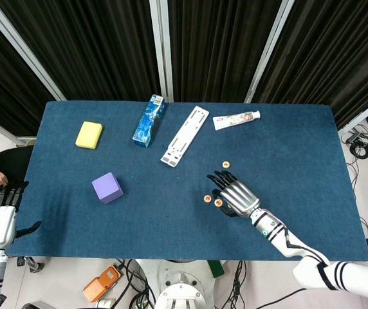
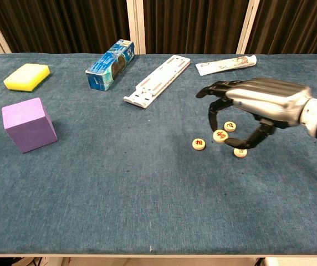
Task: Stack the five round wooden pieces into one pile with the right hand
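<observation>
Blue-clothed table (image 1: 312,148); wooden pieces (image 2: 199,144), purple cube (image 2: 28,123), yellow sponge (image 2: 27,76)

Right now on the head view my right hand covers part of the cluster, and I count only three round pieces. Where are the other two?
Observer: Chest view shows both under the right hand: the palm-side piece below the palm and the thumb-side piece by the thumb tip.
Operator: Is anything stacked yet?
Observer: No. In chest view those two, the fingertip piece and the leftmost piece are each separate, and none sits on another.
Operator: Am I holding the fingertip piece?
Observer: In chest view a finger reaches down to its rim. I cannot tell whether the piece is pinched or lifted.
</observation>
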Robot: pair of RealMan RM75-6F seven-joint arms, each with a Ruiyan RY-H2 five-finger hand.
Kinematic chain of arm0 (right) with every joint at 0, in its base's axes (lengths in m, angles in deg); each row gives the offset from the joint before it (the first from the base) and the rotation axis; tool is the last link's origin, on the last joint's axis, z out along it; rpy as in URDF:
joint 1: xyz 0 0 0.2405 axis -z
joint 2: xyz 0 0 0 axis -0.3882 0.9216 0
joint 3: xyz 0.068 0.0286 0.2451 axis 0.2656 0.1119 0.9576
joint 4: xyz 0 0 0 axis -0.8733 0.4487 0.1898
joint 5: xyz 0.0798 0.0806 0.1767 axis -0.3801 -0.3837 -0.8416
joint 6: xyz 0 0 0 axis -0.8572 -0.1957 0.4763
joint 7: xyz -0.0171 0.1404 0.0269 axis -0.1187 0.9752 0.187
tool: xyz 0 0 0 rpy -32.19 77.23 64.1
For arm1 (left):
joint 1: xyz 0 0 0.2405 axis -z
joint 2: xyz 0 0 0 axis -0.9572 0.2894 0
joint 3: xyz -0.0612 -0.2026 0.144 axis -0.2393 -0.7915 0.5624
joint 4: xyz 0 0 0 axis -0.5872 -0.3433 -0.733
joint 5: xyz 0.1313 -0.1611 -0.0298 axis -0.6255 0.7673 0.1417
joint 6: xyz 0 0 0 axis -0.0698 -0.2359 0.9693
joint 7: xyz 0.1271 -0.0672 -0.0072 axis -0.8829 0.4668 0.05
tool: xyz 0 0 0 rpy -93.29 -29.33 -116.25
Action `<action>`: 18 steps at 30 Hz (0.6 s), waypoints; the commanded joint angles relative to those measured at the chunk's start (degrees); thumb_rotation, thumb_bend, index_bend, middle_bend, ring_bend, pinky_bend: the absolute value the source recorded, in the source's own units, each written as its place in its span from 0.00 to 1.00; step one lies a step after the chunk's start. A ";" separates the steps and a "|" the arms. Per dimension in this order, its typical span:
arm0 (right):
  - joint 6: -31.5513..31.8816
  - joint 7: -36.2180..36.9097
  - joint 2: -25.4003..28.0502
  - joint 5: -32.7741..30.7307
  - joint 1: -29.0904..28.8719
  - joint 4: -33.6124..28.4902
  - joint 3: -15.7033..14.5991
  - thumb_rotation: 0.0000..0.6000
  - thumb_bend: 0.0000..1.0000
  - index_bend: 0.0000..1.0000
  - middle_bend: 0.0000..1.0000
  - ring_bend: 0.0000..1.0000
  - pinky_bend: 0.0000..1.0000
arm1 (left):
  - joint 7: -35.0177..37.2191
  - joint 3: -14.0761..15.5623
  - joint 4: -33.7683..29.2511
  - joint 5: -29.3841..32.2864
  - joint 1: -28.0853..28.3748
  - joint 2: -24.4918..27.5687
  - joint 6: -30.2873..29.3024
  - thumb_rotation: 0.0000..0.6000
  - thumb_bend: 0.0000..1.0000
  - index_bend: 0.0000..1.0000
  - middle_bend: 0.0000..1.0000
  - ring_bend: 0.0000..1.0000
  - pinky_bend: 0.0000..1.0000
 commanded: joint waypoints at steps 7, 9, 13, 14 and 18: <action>-4.06 -4.65 -4.64 -5.52 -3.70 3.99 1.62 1.00 0.54 0.53 0.13 0.02 0.14 | 0.46 0.10 0.52 0.44 -0.30 -0.04 0.22 1.00 0.03 0.09 0.11 0.07 0.02; -4.30 -5.14 -5.08 -6.56 -3.98 4.41 1.68 1.00 0.54 0.53 0.13 0.02 0.14 | 0.58 0.13 0.65 0.57 -0.42 -0.07 0.23 1.00 0.03 0.09 0.11 0.07 0.02; -4.22 -5.45 -5.51 -7.58 -4.37 4.86 1.60 1.00 0.54 0.52 0.13 0.02 0.14 | 0.75 0.14 0.90 0.63 -0.54 -0.16 0.21 1.00 0.03 0.09 0.11 0.07 0.02; -4.13 -5.38 -5.61 -7.72 -4.44 4.94 1.60 1.00 0.54 0.51 0.13 0.02 0.14 | 0.76 0.15 0.92 0.61 -0.54 -0.17 0.21 1.00 0.03 0.09 0.11 0.07 0.02; -3.80 -5.21 -5.94 -7.96 -4.77 5.25 1.34 1.00 0.54 0.50 0.13 0.02 0.14 | 0.79 0.15 0.91 0.45 -0.60 -0.17 0.05 1.00 0.03 0.09 0.11 0.07 0.02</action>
